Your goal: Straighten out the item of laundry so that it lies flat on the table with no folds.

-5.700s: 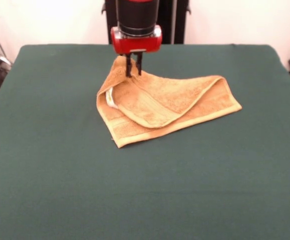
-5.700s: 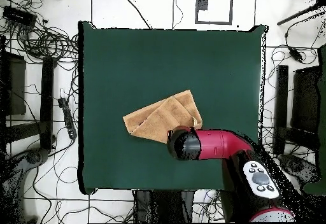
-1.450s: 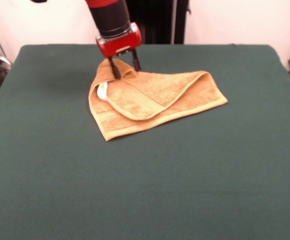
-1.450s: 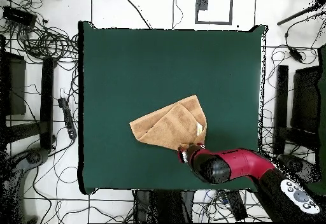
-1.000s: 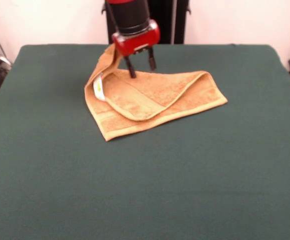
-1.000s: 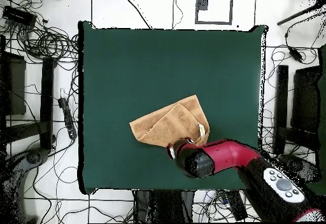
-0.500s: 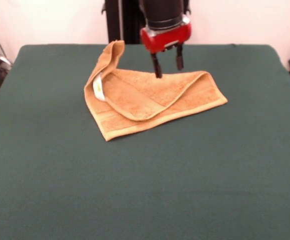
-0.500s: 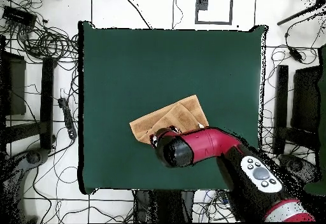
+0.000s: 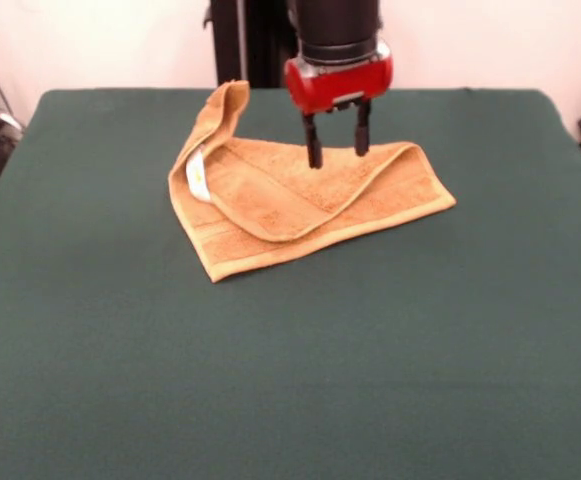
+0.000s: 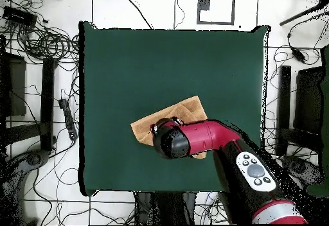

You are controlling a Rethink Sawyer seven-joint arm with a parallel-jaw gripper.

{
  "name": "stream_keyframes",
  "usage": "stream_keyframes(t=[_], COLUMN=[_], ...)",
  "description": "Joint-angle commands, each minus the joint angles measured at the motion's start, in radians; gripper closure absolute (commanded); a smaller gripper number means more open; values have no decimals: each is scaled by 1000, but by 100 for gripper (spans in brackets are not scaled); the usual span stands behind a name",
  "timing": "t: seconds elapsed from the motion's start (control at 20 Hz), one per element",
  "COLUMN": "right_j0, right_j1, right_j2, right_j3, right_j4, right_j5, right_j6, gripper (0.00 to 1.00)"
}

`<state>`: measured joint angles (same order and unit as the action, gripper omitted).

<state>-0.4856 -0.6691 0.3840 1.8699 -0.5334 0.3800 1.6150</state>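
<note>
Towel [image 9: 300, 205] sits folded over on the green table [image 9: 290, 380], toward its far side, one corner standing up. Above its top fold hangs the end effector [image 9: 337, 155], fingers apart, gripping nothing.

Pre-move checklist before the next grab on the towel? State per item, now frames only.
1. Hand open: ok, its two black fingers stand apart.
2. Hand empty: ok, nothing between the fingers.
3. Hand over the orange-tan terry towel: ok, at the far folded edge in the front view.
4. Towel flat, no folds: not ok, one layer is doubled over another and a corner stands up by the white label.
5. Towel wholly on the dark green felt table: ok.
6. Fingertips touching the cloth: cannot tell.
</note>
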Motion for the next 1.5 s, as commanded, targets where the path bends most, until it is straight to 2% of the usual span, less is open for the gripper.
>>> stream_keyframes(t=[0.05,0.25,0.5,1.0,1.5], right_j0=[93,136,150,123,124], right_j1=[15,19,33,103,168], right_j2=[-110,-157,-168,-130,-122], right_j3=[-156,-209,-250,-303,-345], right_j4=[63,55,61,42,38], right_j5=[123,137,158,173,196], right_j6=[190,176,131,39,18], gripper=[0,0,0,0,0])
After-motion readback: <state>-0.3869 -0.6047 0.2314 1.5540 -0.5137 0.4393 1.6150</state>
